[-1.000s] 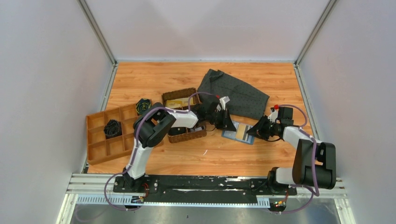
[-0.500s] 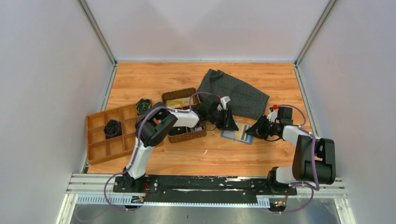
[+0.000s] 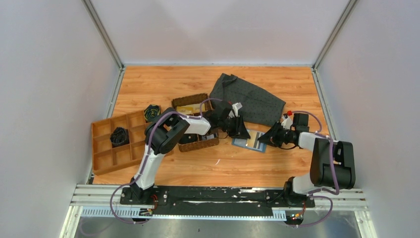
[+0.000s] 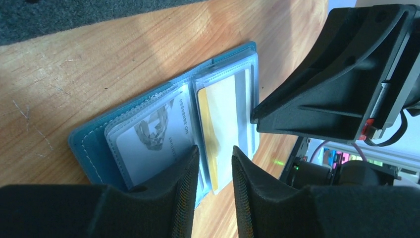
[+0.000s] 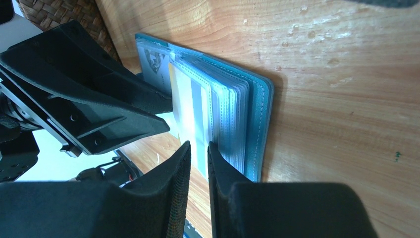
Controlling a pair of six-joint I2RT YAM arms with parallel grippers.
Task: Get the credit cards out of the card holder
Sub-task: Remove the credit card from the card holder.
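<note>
while open, card holder [image 3: 247, 141] closely flanked

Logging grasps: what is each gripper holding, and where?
Right gripper pinches the card holder's clear sleeves by their edge; left gripper straddles the yellow card, grip unclear.

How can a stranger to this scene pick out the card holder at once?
Find the dark grey dotted cloth on the wooden table. Just nearer than it, between the left gripper and the right gripper, the card holder lies open. It alone is flat and blue, with clear sleeves showing cards; the neighbouring basket is brown.
</note>
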